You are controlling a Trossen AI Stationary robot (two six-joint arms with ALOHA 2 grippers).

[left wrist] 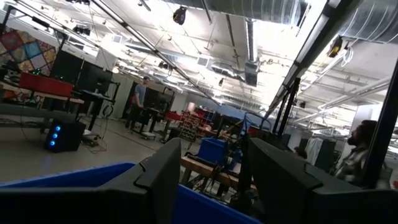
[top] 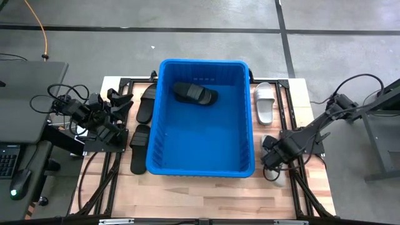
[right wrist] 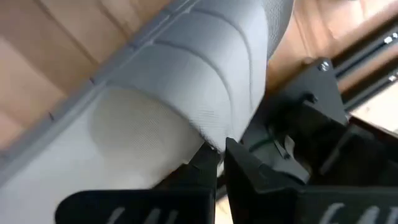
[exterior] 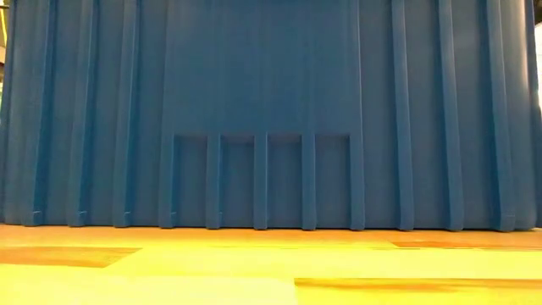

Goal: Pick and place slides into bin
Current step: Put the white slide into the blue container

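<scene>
The right gripper [right wrist: 219, 155], low at the table's [top: 206, 194] near right corner just beside the bin [top: 203, 169], has its fingers pressed together, pinching the strap edge of a light grey slide [right wrist: 180, 93]. This looks like the lift step on that slide. Next it must lift clear of the bin's wall, swing left over it, and release. One black slide [top: 195, 94] already lies in the bin; another grey slide [top: 264, 102] and two black ones [top: 147, 104] wait outside. The left gripper [top: 115, 103] hovers spread, empty, left of the bin.
</scene>
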